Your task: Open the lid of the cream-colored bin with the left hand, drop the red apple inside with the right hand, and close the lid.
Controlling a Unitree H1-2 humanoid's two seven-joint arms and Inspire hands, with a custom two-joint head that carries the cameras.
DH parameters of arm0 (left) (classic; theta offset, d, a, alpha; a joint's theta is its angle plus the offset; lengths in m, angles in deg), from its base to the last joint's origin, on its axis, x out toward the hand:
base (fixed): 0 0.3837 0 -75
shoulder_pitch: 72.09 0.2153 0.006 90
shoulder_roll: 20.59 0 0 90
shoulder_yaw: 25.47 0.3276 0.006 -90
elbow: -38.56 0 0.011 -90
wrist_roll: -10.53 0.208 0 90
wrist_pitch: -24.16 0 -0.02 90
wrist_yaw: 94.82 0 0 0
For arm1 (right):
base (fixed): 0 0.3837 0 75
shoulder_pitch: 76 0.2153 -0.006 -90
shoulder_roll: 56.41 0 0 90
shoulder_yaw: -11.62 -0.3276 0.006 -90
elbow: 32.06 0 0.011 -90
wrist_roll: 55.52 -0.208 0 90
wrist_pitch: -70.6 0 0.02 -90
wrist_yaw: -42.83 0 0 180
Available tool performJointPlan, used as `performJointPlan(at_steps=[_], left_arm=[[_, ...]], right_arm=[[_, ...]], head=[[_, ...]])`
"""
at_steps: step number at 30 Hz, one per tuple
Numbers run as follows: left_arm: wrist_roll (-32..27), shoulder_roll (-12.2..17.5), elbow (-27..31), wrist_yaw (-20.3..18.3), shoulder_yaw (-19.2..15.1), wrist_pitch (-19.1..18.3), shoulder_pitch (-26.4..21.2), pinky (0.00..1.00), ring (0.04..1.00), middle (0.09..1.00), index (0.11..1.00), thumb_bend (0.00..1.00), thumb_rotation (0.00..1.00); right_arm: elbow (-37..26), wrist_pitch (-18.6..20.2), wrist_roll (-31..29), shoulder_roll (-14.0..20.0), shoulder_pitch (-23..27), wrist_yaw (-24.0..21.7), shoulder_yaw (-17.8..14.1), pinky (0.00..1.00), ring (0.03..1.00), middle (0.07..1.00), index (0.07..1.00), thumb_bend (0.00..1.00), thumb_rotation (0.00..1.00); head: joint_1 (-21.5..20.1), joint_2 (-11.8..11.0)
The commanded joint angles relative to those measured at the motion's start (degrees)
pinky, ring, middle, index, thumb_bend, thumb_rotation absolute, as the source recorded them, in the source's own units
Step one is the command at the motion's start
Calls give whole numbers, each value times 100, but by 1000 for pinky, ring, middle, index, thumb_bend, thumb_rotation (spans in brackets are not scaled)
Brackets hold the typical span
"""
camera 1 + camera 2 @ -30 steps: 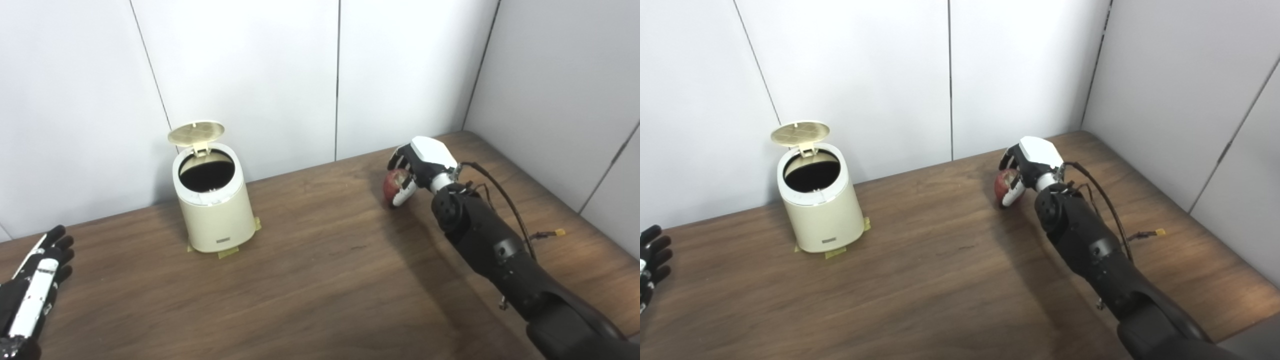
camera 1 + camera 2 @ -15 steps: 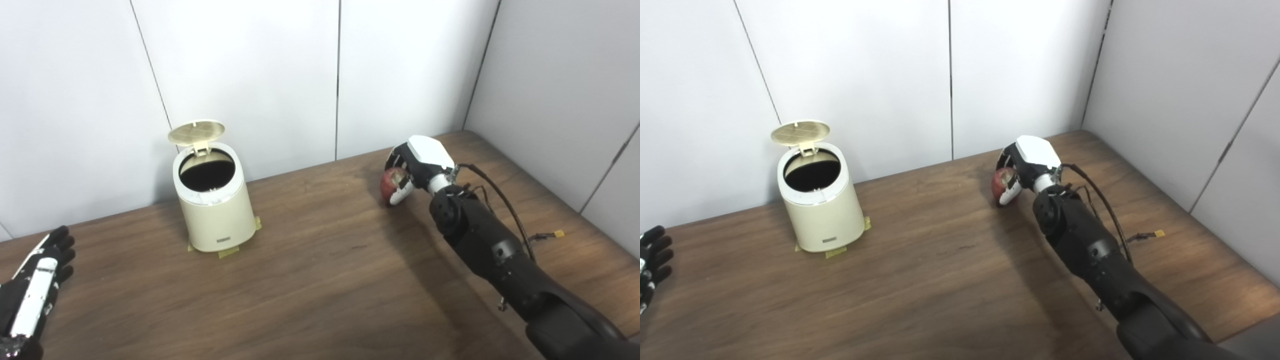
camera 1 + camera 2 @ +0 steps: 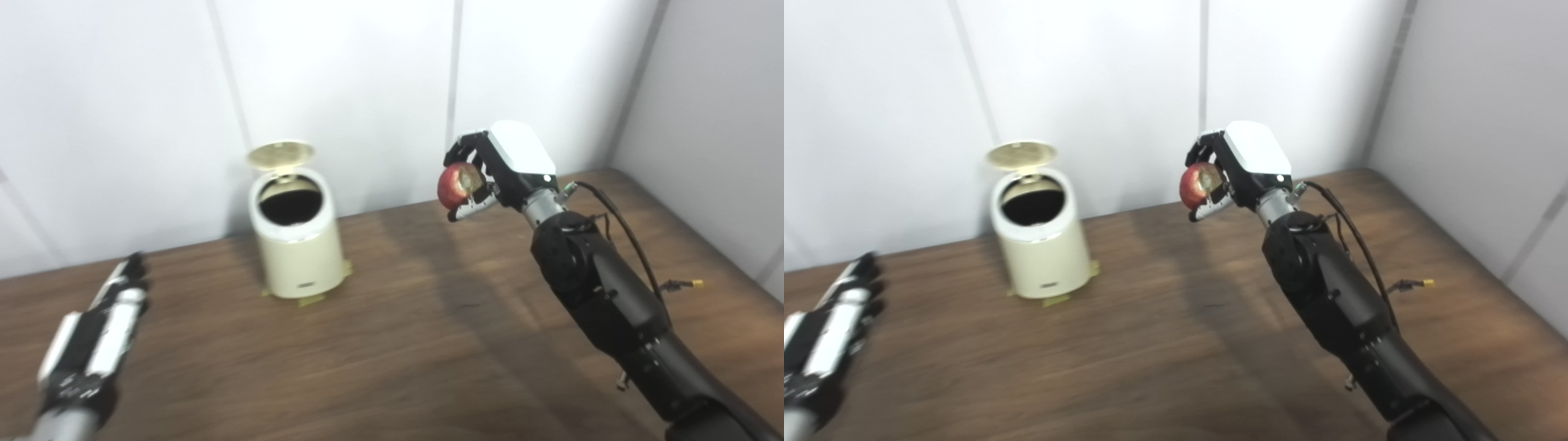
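Right hand [image 3: 499,168] grips the red apple [image 3: 456,184] aloft; blurred left hand [image 3: 101,334] seemingly empty

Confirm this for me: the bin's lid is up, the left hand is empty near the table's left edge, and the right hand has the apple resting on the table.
One thing is wrong: the apple is not resting on the table. The right hand holds it lifted in the air, as the left eye view shows. The rest stands: the lid of the bin is up, and the left hand is empty at the left.
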Motion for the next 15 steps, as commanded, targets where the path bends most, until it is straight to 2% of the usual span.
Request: performJointPlan(at_steps=[1,6,10,15], left_arm=[[263,4,167,-36,-7,54,-143,951,953,954,963,352,751],[578,-177,171,-68,92,56,-72,940,933,933,944,400,768],[787,-328,120,-129,81,57,-24,936,936,921,925,436,770],[927,-480,127,-217,-1,52,14,905,924,918,914,428,757]], right_arm=[[-349,-129,13,-52,444,-32,-49,426,416,503,518,502,0],[-438,-313,51,-659,852,23,88,348,399,506,512,499,0],[-256,-413,85,-917,1112,1,153,347,399,507,505,499,0],[-10,-496,49,-1194,1406,-33,259,344,401,507,506,499,0]], head=[[115,-16],[425,-71],[585,-80],[661,-92]])
